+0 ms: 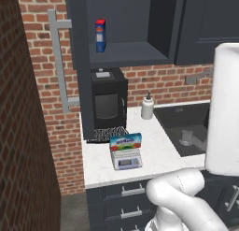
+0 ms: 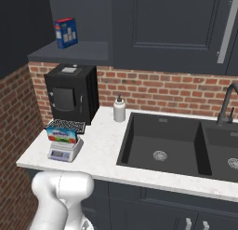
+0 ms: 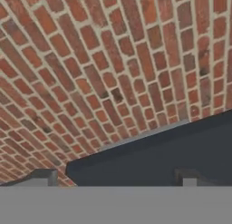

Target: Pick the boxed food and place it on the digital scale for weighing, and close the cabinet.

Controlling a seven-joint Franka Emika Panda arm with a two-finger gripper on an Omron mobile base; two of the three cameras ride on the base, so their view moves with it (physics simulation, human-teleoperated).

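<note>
The light-blue boxed food [image 1: 126, 140] [image 2: 61, 132] stands upright on the small silver digital scale [image 1: 127, 160] [image 2: 64, 152], at the left end of the white counter. Above it the dark cabinet [image 1: 133, 52] [image 2: 74, 51] is open. Its door [image 1: 80, 66] is swung out to the left, and the long grey bar handle [image 1: 58, 61] faces the brick wall. In the hand view my gripper [image 3: 115, 180] is open, its two tips far apart with nothing between them. It faces a brick wall and the slanted edge of a dark panel [image 3: 172, 150].
A tall red-and-blue box [image 1: 100, 36] [image 2: 66, 32] stands on the cabinet shelf. A black coffee machine [image 1: 108, 99] [image 2: 69, 98] sits behind the scale, with a white soap bottle [image 1: 147, 106] [image 2: 119, 108] to its right. Further right are the dark sink [image 1: 186, 127] [image 2: 162, 143] and faucet [image 2: 227, 105].
</note>
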